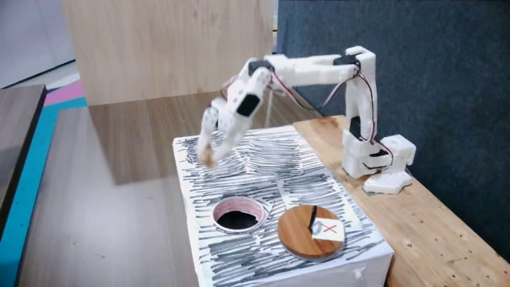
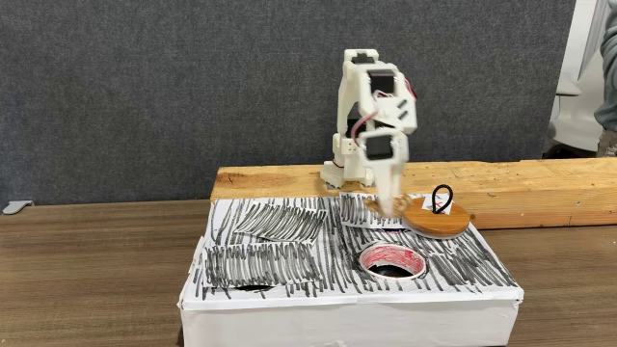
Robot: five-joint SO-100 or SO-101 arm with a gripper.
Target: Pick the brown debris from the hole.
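Hole (image 1: pixel 238 217) with a dark interior and a pale pinkish rim sits in the top of the white box covered in black scribbled streaks (image 1: pixel 263 171), and we see it toward the box's near edge in both fixed views (image 2: pixel 392 261). Inside it we can make out only darkness; no brown debris can be told apart there.

Just beside the hole lies the round wooden disc (image 1: pixel 307 233), which carries a small white paper marked with a red cross (image 1: pixel 327 230) and a thin black loop (image 2: pixel 442 200) standing up from it. In a fixed view the disc is to the right of the hole; in the other it lies behind and to the right of it.

We see the white arm (image 1: pixel 315 68) rising from its base on the pale wooden plank (image 1: pixel 414 215) and reaching out over the box. Its pincer (image 1: pixel 206 153) points downward at the far left part of the box top in a fixed view, roughly above the hole, its tip raised well clear of the streaked surface. In the other fixed view the pincer (image 2: pixel 389 204) hangs near the disc's edge. The picture is blurred there, but the fingers are closed, with a small brown piece held at their tips.

The box stands on a dark brown wooden bench (image 2: pixel 96 260).
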